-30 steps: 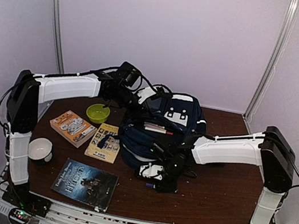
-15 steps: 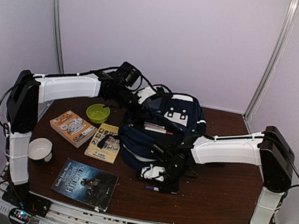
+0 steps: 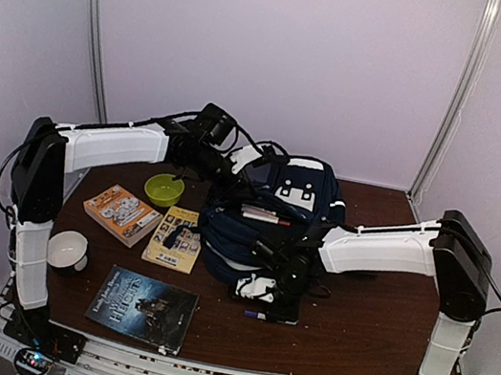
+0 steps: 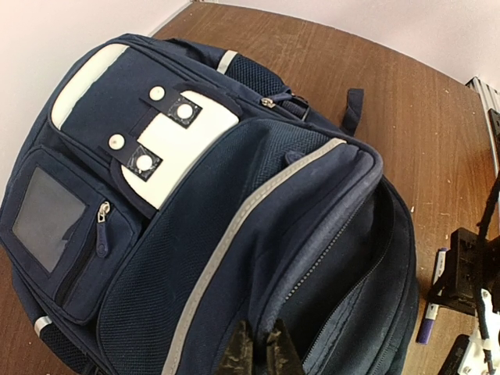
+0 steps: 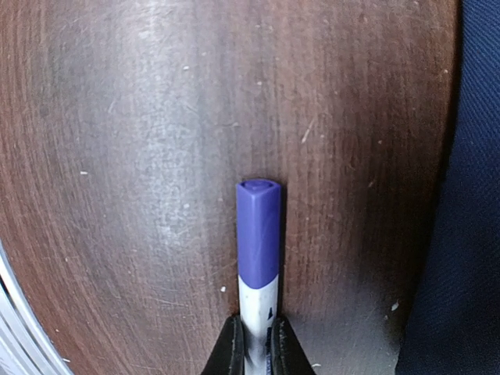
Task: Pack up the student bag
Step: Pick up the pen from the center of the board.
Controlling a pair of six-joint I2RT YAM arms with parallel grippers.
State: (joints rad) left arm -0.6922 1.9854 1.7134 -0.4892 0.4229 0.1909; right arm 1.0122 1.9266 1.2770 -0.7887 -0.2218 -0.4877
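The student bag (image 3: 270, 212), navy with white patches, lies mid-table with its main compartment unzipped (image 4: 195, 195). My left gripper (image 4: 259, 353) is shut on the bag's fabric rim beside the zip, holding the opening at the bag's top end (image 3: 238, 162). A marker (image 5: 258, 242) with a purple cap and white barrel lies on the brown table just in front of the bag (image 3: 254, 314). My right gripper (image 5: 254, 348) is shut on its white barrel, low over the table (image 3: 276, 309). The bag's navy side (image 5: 469, 195) is close behind the marker.
Two pens (image 3: 260, 215) rest inside the bag. Left of it are a green bowl (image 3: 165, 189), an orange book (image 3: 122, 213), a yellow book (image 3: 174, 238), a dark book (image 3: 143, 307) and a white mug (image 3: 67, 250).
My right gripper has closed its jaws onto the marker and shifted slightly. The left arm and bag have not moved.
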